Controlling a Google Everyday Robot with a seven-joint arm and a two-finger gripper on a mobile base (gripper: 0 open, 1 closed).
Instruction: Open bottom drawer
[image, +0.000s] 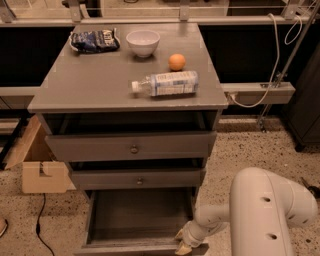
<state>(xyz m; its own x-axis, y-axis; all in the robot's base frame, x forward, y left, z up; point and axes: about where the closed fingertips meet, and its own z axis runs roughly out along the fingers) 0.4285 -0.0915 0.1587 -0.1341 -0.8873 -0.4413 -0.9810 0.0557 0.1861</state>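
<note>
- The bottom drawer (140, 215) stands far out beneath the two upper drawer fronts, its dark interior showing.
- The end effector (184, 244) sits at the right end of that drawer's front. I cannot tell whether it is wide or narrow.
- On the tabletop (90, 85), a bottle (167, 83) lies near the front right corner, with an orange (176, 62) just behind it.
- A bowl (143, 42) and a bag (94, 40) sit by the back edge.
</note>
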